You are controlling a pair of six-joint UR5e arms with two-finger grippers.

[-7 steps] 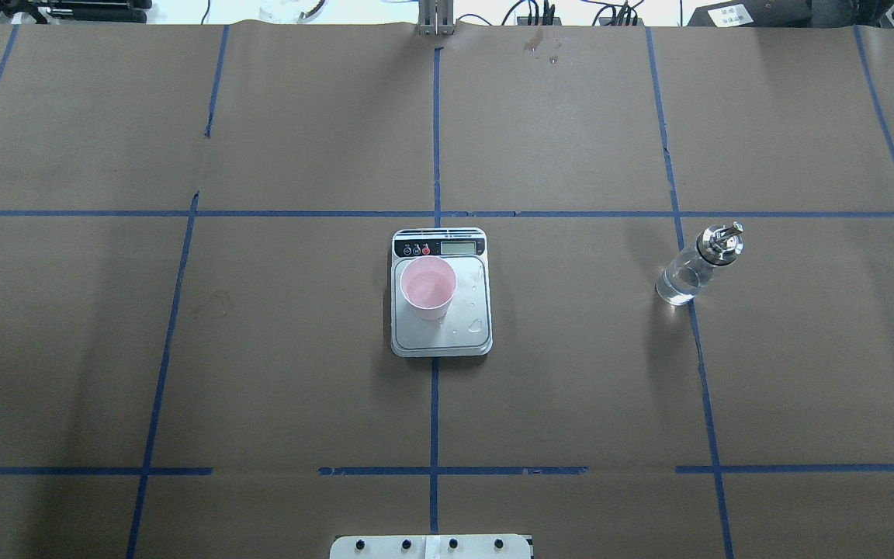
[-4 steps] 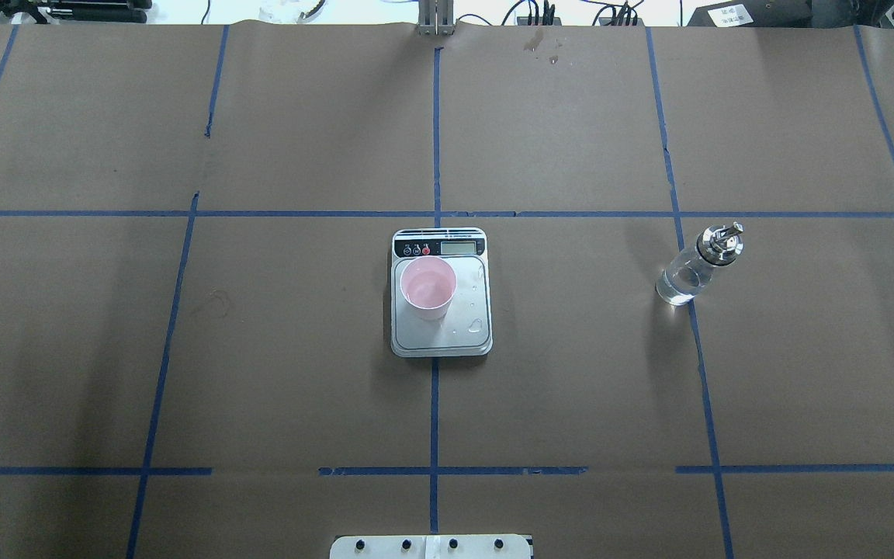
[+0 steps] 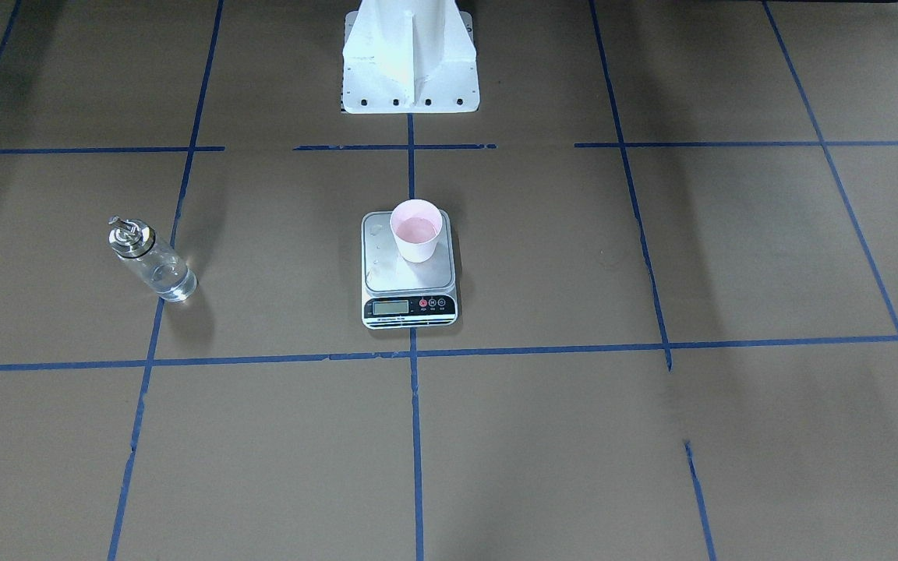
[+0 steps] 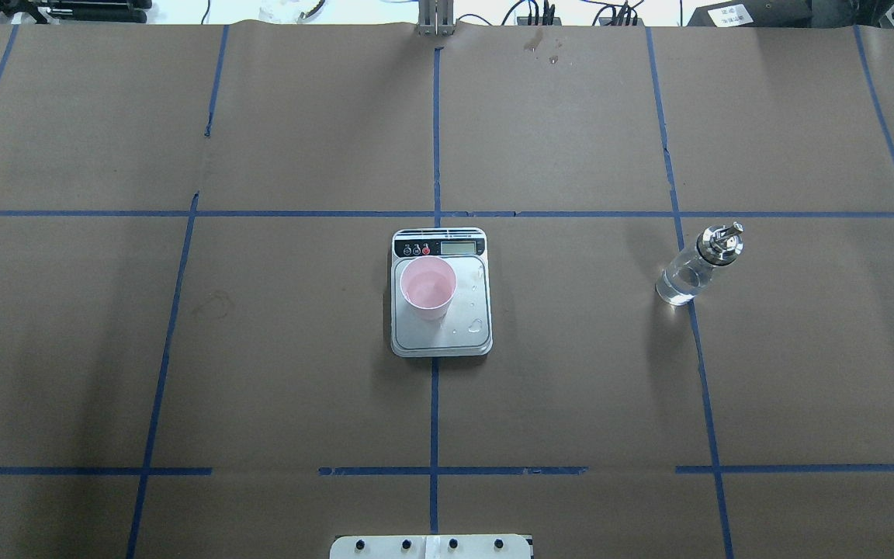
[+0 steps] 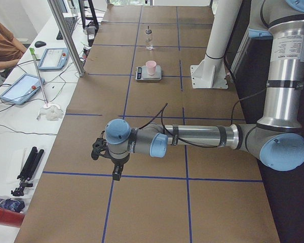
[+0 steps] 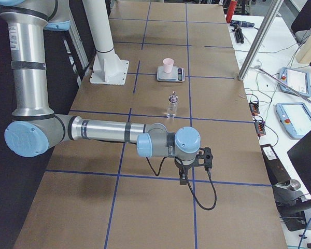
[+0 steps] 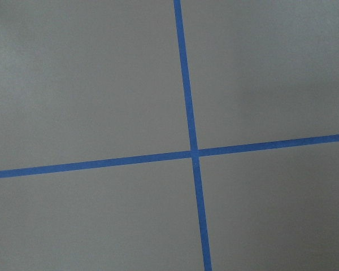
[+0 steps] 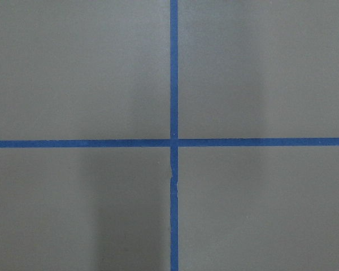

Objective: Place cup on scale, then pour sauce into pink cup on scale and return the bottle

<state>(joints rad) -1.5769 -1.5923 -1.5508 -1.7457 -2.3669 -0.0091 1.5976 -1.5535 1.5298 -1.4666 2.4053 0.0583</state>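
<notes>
**A:** Positions?

**B:** Cup (image 4: 427,287) upright on scale (image 4: 441,342), left part of platform, toward the display. Droplets (image 4: 476,324) beside it. Bottle (image 4: 687,272) upright, well right of the scale, nothing gripping it.

**A:** Jaws?

**B:** Left gripper (image 5: 116,172) and right gripper (image 6: 183,177) hang over bare table at opposite ends. Side views only, so cannot tell if spread or pressed together.

**A:** Step?

**B:** Cup placed. Droplets hint the pour is done, but the cup's contents are unreadable. If undone, the right arm must reach the bottle and grasp below the collar.
</notes>
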